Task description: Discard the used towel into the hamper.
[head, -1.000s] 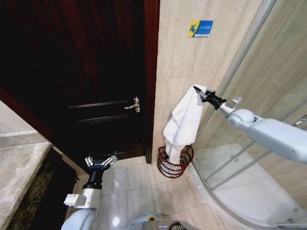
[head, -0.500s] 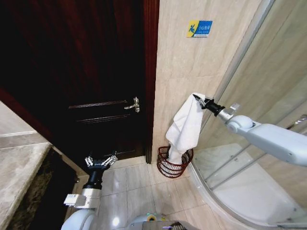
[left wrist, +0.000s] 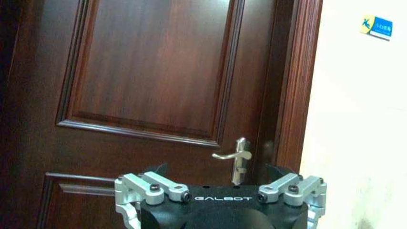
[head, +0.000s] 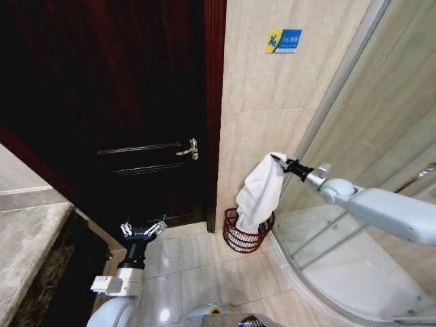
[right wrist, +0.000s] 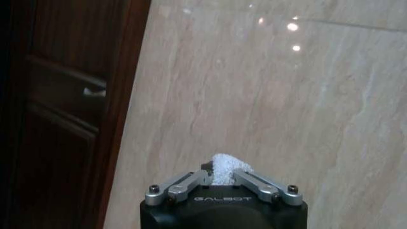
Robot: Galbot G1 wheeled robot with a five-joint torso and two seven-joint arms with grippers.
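Your left tool (head: pixel 143 229) is held well above the bare floor tiles (head: pixel 197 269), its fingers spread wide with nothing between them; the dark wooden door (head: pixel 122 116) with its lever handle (head: pixel 189 148) stands straight ahead of it, and the wrist view shows "GALBOT" printed on the tool body. To the right of the door frame, the hamper (head: pixel 247 231) rests on the floor against the tiled wall (head: pixel 272 88), tucked close beside the curved glass shower screen (head: pixel 381 122), so you have little side room there. Your right tool (head: pixel 274 159) hangs above the hamper, pinched closed on the top of the white towel (head: pixel 262 191), whose lower end drapes into the hamper's mouth. Compared with a second ago, that tool has come down and the towel has sunk deeper. A blue sign (head: pixel 283 40) sits high on the wall; its writing is too small to read.
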